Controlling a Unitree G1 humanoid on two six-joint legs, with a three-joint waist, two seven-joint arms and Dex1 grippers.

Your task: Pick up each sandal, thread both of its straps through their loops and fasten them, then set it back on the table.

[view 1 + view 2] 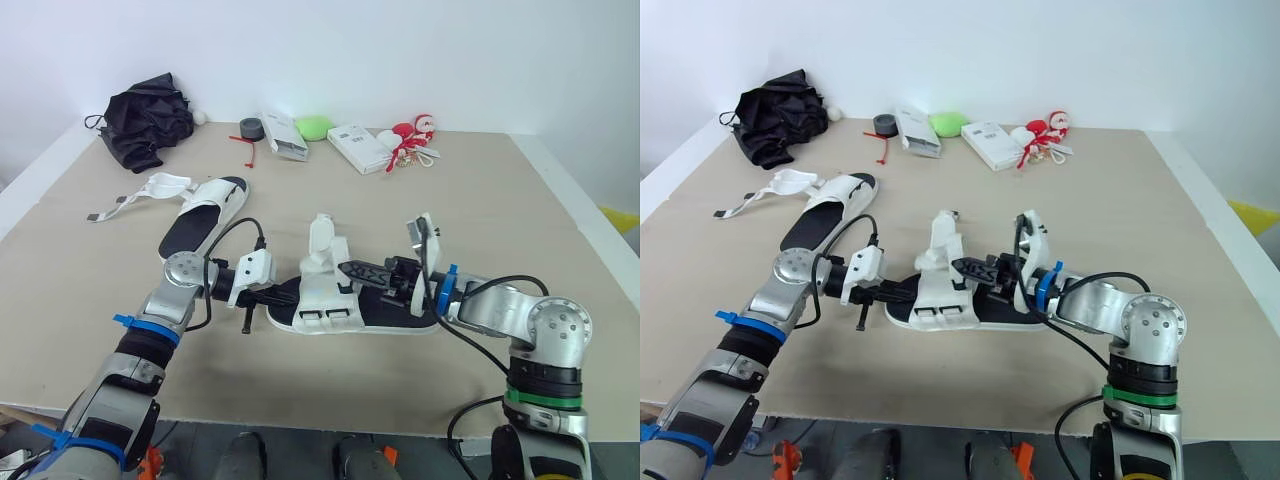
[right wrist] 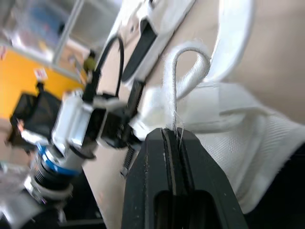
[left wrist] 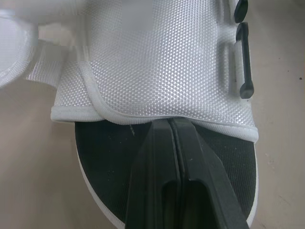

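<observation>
Sandal [image 1: 325,310] long axis along near table [image 1: 520,200] edge, between 2 grippers. Left gripper [image 3: 172,123] jaws pressed together, empty, at upper's rim. Right gripper [image 2: 171,131] pinching strap [image 2: 183,71].

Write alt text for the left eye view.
A white sandal lies mid-table with the left claw at its toe end and the right claw pinching a strap from the other side. A second sandal with loose straps lies farther back on the left; a black bundle and boxes line the table's far edge.
</observation>
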